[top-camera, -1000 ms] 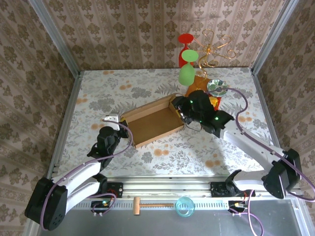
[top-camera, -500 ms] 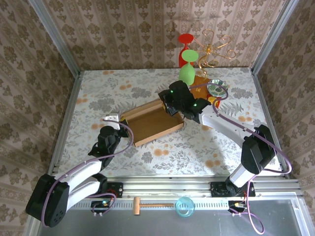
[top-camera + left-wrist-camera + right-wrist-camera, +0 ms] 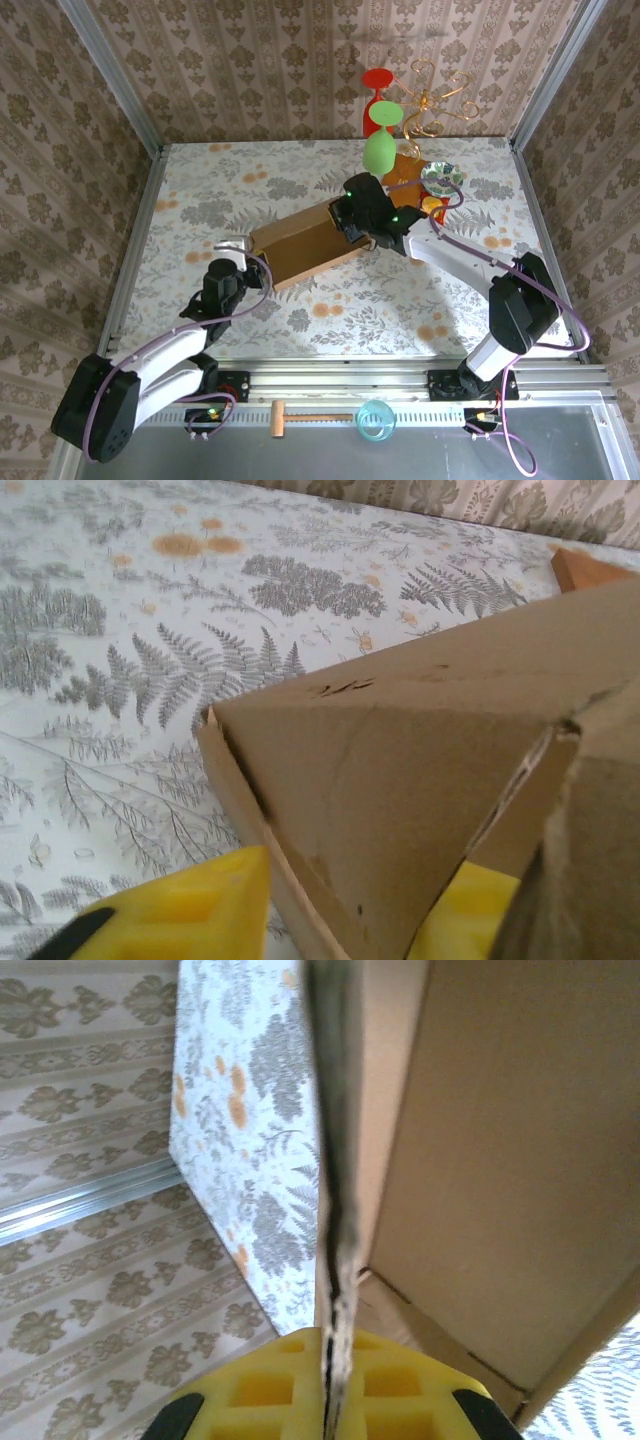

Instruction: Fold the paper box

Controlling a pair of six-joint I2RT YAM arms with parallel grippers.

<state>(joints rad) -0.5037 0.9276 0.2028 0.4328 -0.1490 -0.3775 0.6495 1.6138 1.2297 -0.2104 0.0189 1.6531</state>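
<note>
The paper box (image 3: 300,245) lies slantwise mid-table, its brown lid panel standing up along the far side of the open tray. My right gripper (image 3: 348,217) holds the lid at the box's far right end. In the right wrist view the yellow pads (image 3: 270,1390) are pressed together on the lid's thin cardboard edge (image 3: 335,1210). My left gripper (image 3: 252,272) sits at the box's far left corner. In the left wrist view its yellow fingers (image 3: 190,910) stand apart, open, straddling that corner of the box (image 3: 400,740) without pinching it.
Behind the box stand a green goblet (image 3: 379,150), a red one (image 3: 377,85), a gold wire stand (image 3: 430,100), an orange board (image 3: 405,168) and a shiny disc (image 3: 440,178). A wooden mallet (image 3: 300,418) and a blue cup (image 3: 375,418) lie on the near rail.
The right gripper moved onto the lid's edge and shut on it. The left gripper opened at the far left corner.
</note>
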